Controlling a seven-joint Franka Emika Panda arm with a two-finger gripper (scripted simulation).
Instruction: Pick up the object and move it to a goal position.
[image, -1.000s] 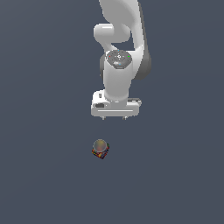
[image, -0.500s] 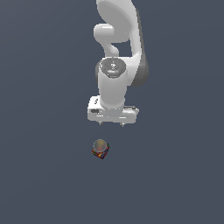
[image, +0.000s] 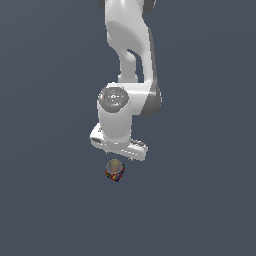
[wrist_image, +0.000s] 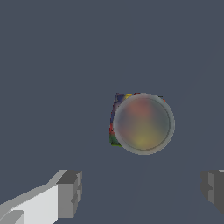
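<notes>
Grey fingertips of the gripper (wrist_image: 140, 188) stand wide apart with nothing between them. The cube (wrist_image: 117, 118) sits just off their middle, on the plain dark floor (image: 45, 200), half hidden by a see-through ball (wrist_image: 143, 124). The arm should probably line up over the cube, go straight down, then squeeze.

We are seeing the small multicoloured cube (image: 115, 173) lying flat on the grey floor, corner turned toward us, a translucent sphere overlapping its top.
</notes>
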